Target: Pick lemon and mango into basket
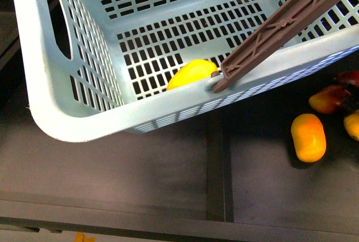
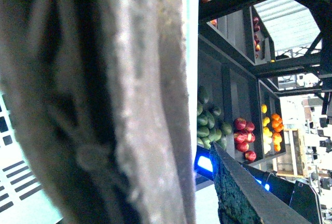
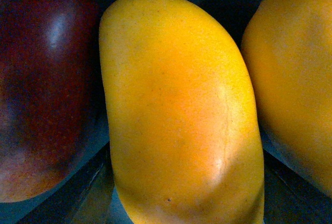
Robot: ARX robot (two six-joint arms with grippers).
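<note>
Lemon point(image 1: 193, 73): inside basket point(image 1: 67, 124); mango point(image 3: 176, 110): outside, pressed between red mango point(image 3: 41, 89) and another; left tool, right tool: opening cannot be told; hazard: crowded neighbours, wrong fruit gripped.

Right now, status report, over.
Left jaws unclear, right jaws unseen. Lemon in basket. Mango outside, close to right wrist camera. Red mango beside it.
</note>
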